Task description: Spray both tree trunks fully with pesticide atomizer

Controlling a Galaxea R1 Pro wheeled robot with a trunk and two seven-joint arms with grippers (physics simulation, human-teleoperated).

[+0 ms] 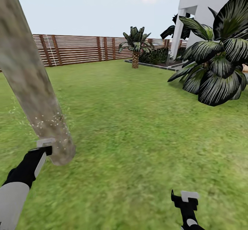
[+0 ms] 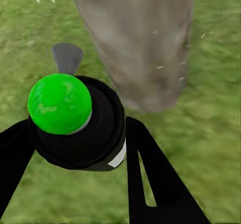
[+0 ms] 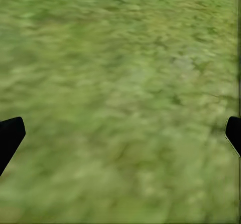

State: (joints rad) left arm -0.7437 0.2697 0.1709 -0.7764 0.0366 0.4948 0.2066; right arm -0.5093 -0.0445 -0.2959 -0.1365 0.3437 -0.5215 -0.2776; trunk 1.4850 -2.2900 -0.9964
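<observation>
The pesticide atomizer (image 2: 60, 103), a black body with a green ball top and a grey nozzle (image 2: 67, 57), sits between the fingers of my left gripper (image 2: 83, 133), which is shut on it. The nozzle points toward the base of a thick mottled grey-tan tree trunk (image 1: 32, 85) at the left, close in front of my left gripper (image 1: 43, 150). Pesticide (image 1: 46, 123) shows as fine white specks on and around the lower trunk (image 2: 140, 43). My right gripper (image 1: 186, 198) hangs low at the right, open over the grass floor (image 3: 120, 83), with nothing between its fingers (image 3: 10, 136).
A brown slat fence (image 1: 75, 49) closes the lawn at the back. A short palm (image 1: 135, 47) stands by a planting bed at the back. A big dark leafy plant (image 1: 217, 61) and a white house (image 1: 206, 2) fill the right. Open grass (image 1: 137, 137) lies ahead.
</observation>
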